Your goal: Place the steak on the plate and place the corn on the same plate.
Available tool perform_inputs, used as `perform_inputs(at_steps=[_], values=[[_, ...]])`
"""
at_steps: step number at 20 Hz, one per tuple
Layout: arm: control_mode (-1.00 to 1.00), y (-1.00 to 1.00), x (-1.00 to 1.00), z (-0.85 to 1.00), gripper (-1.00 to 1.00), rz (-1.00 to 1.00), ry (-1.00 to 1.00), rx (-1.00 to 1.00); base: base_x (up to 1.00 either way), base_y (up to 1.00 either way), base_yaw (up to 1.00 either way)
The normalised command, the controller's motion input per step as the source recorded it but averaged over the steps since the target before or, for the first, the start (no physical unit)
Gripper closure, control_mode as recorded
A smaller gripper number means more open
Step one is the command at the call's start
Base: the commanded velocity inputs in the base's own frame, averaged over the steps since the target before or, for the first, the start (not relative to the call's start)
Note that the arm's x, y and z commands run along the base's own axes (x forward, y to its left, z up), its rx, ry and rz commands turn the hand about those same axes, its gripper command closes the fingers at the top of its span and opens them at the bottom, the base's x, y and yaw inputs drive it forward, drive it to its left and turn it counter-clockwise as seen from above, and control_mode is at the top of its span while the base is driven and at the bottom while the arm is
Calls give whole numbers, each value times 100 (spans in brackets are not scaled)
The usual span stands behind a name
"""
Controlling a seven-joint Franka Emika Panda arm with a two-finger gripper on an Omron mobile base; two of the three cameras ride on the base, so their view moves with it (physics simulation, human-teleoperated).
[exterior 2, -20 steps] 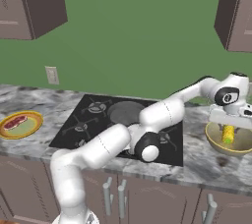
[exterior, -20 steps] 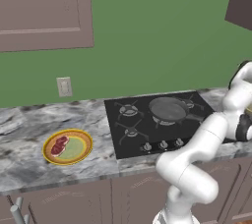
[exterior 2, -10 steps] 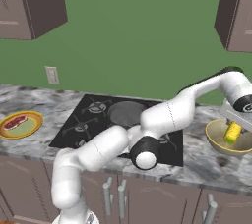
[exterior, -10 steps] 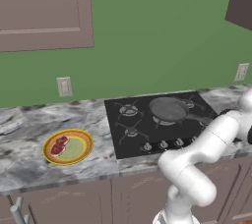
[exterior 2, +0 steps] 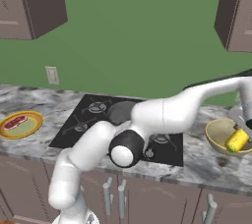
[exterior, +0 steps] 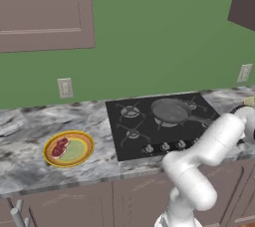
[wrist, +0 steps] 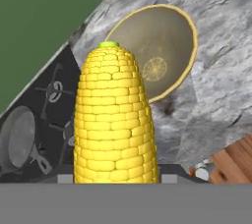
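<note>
Green wall (exterior: 149, 47) behind a black stove (exterior: 159, 124); grey marble counter (exterior: 30, 166) beside it, brown cabinets (exterior: 45, 9) above and below.

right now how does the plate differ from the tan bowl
The plate is shallow, with a yellow-orange rim and pale green centre; the tan bowl is deeper, with a yellow rim and a pattern on its inside bottom. The plate lies left of the stove, the bowl right of it. The plate carries the steak; the bowl's inside looks bare, with the corn held above it. Both are round and rest on the counter.
</note>
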Motion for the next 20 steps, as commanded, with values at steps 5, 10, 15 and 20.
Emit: perform_inputs(at_steps=[5, 10, 15, 20], values=[[-100, 91, -100, 35, 100, 0, 11, 0, 0, 0, 0], [-100, 100, -72, 1, 100, 0, 6, -16, 0, 0, 0], [-100, 100, 9, 0, 100, 0, 0, -36, 0, 0, 0], [-100, 100, 51, -14, 100, 0, 0, -34, 0, 0, 0]])
